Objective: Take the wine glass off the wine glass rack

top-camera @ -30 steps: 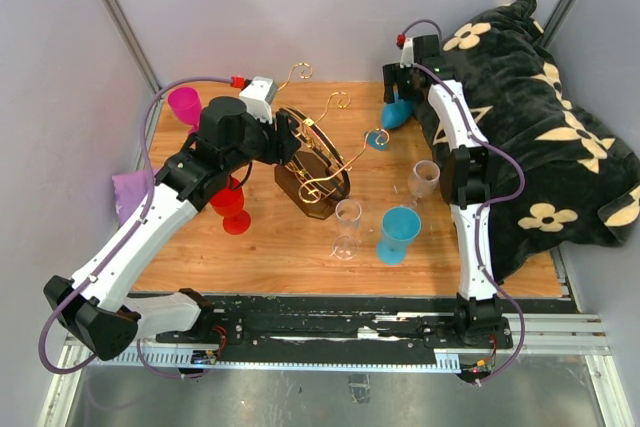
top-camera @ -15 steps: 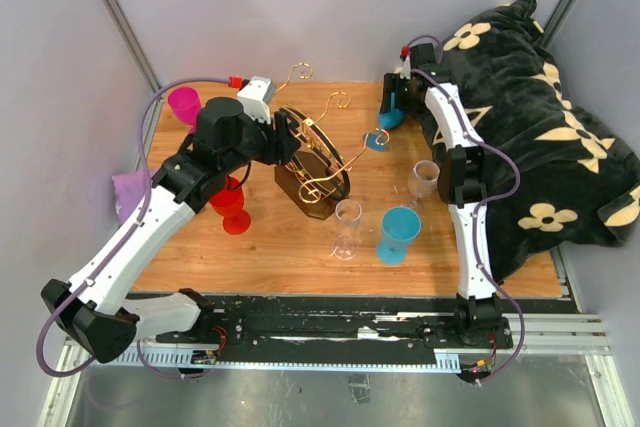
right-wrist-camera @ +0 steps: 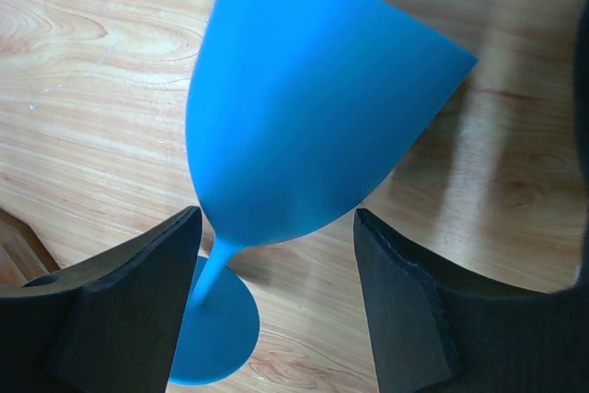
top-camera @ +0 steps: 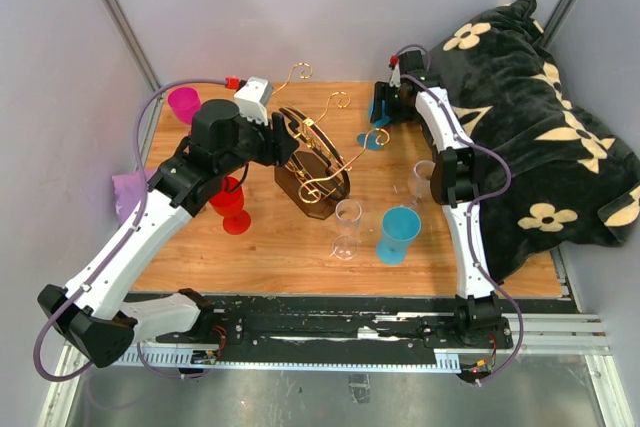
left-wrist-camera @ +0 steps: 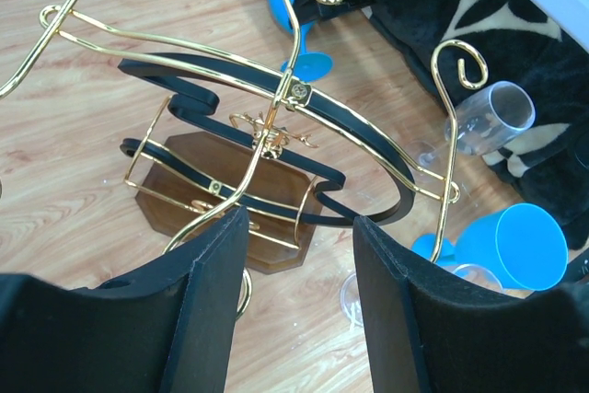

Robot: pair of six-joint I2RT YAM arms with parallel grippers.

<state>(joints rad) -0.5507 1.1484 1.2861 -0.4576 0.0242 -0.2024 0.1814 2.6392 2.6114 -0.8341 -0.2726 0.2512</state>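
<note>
the wine glass rack stands mid-table on its dark wooden base. at its 2 o'clock, the right gripper has its fingers spread on either side of a blue wine glass, whose foot rests on the table; whether the pads touch the bowl is unclear. the left gripper hovers at the rack's 10 o'clock, fingers apart and holding nothing, the gold wire arms just past them.

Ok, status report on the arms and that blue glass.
Left gripper open over rack. Right gripper open, fingers either side of blue wine glass. Nothing blocking.
</note>
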